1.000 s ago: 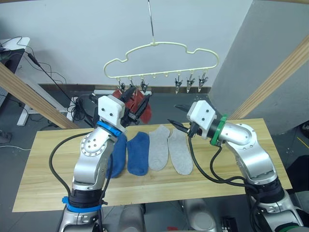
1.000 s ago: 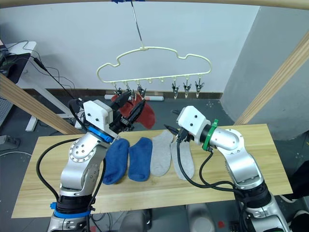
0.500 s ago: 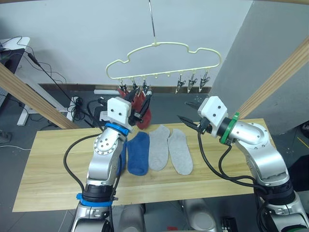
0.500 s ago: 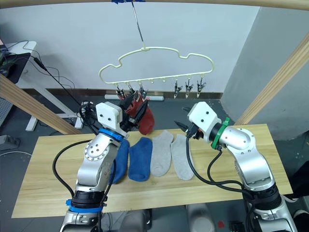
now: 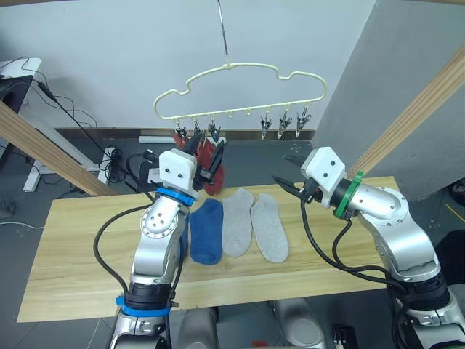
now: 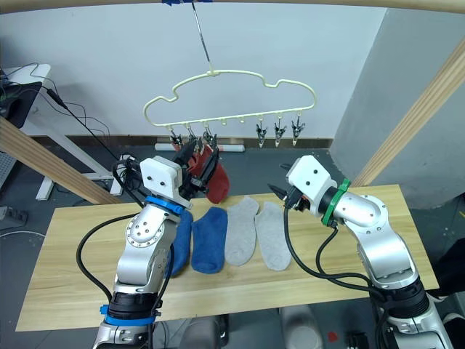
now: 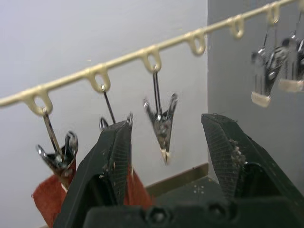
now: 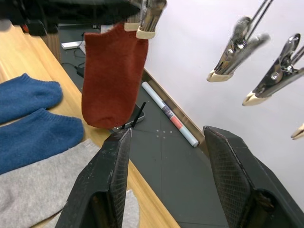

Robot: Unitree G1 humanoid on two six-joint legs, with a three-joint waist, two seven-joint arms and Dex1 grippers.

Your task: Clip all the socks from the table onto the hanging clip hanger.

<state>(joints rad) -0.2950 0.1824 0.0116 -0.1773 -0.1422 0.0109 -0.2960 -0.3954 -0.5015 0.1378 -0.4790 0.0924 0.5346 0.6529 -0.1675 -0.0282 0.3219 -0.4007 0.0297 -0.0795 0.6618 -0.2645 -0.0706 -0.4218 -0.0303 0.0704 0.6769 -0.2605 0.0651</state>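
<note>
The pale yellow clip hanger [image 5: 227, 65] hangs above the table's far edge. Two brick red socks [image 6: 216, 183] hang from its left clips. My left gripper [image 5: 205, 151] is raised to those clips. It is open and empty, with a bare metal clip [image 7: 161, 124] between its fingers and a red sock [image 7: 50, 204] beside it. On the table [image 5: 80, 247] lie two blue socks [image 5: 205, 231] and two light grey socks [image 5: 269, 227] in a row, one blue sock partly behind my left arm. My right gripper [image 5: 285, 171] hovers open above the grey socks, below the right clips [image 8: 235, 47].
Thick wooden poles slant down at the left [image 5: 43, 149] and right [image 5: 414, 109] of the table. Cables and a power strip [image 5: 112, 156] lie on the floor behind. Bare tabletop stretches to both sides of the sock row.
My left arm has moved right and closer under the hanger's left clips. My right gripper has drawn back to the right.
</note>
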